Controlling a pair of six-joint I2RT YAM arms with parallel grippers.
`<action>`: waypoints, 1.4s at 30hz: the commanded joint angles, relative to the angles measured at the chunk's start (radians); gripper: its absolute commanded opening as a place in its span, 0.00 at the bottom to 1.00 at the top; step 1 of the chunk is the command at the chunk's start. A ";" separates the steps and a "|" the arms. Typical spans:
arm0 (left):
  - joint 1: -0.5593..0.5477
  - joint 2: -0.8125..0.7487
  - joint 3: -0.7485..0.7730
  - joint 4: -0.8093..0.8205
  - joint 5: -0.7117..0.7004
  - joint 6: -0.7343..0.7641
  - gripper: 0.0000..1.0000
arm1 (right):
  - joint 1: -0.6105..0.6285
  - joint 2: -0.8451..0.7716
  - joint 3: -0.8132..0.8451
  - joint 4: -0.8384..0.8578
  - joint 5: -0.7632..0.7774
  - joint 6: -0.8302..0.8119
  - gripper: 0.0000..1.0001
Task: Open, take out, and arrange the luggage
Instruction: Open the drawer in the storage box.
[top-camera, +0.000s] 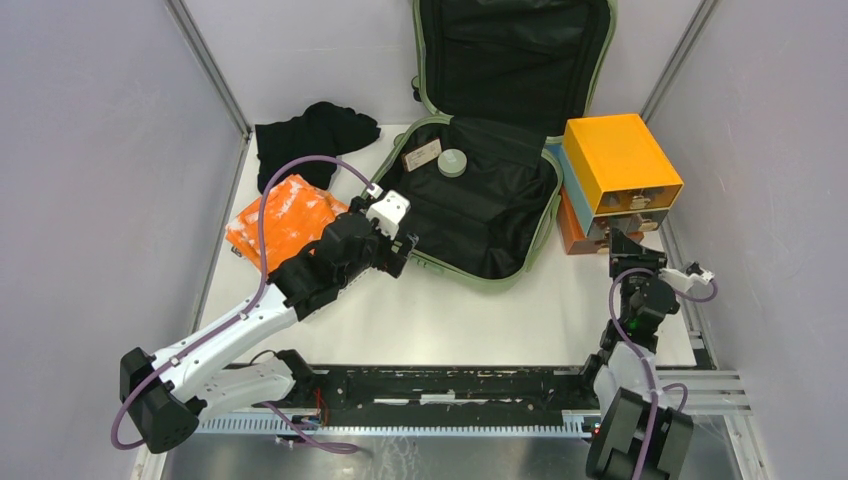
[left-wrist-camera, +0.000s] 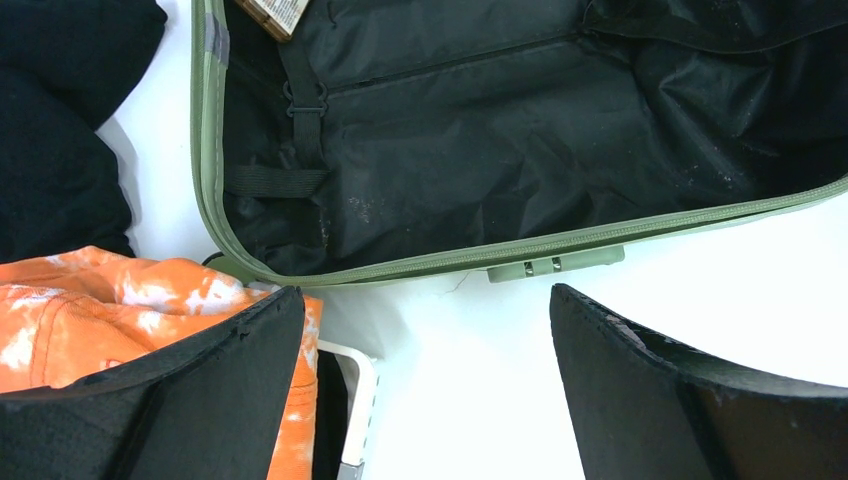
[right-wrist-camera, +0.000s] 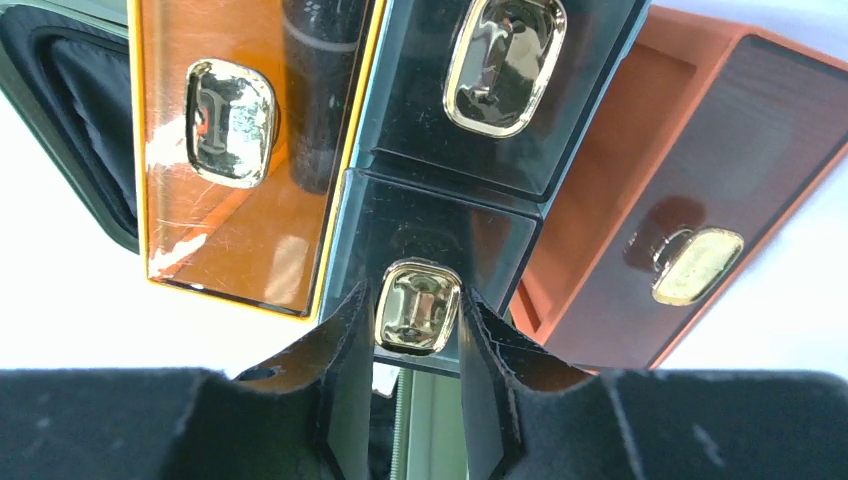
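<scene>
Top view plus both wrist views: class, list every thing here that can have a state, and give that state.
luggage: open, lid raised, base flat on the table.
black garment: out, crumpled on the table.
orange garment: out, beside the luggage.
round tub: inside the luggage.
left hand: open, holding nothing.
right hand: closed on gold knob of a drawer.

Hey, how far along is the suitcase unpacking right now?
Done: the luggage lies open, and a black garment and an orange garment are out beside it. In hand: the right claw grips a gold knob on the drawer box; the left claw hangs open at the luggage's near edge. Left: a round container and a card inside.
</scene>
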 joint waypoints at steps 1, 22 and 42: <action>0.005 -0.002 0.008 0.022 0.011 0.033 0.97 | -0.007 -0.089 -0.375 0.111 -0.028 -0.007 0.36; 0.006 0.010 0.009 0.020 0.025 0.031 0.98 | -0.012 -0.146 -0.397 -0.238 0.025 -0.007 0.44; 0.006 0.018 0.010 0.019 0.039 0.027 0.98 | -0.013 -0.257 -0.270 -0.719 0.049 -0.088 0.50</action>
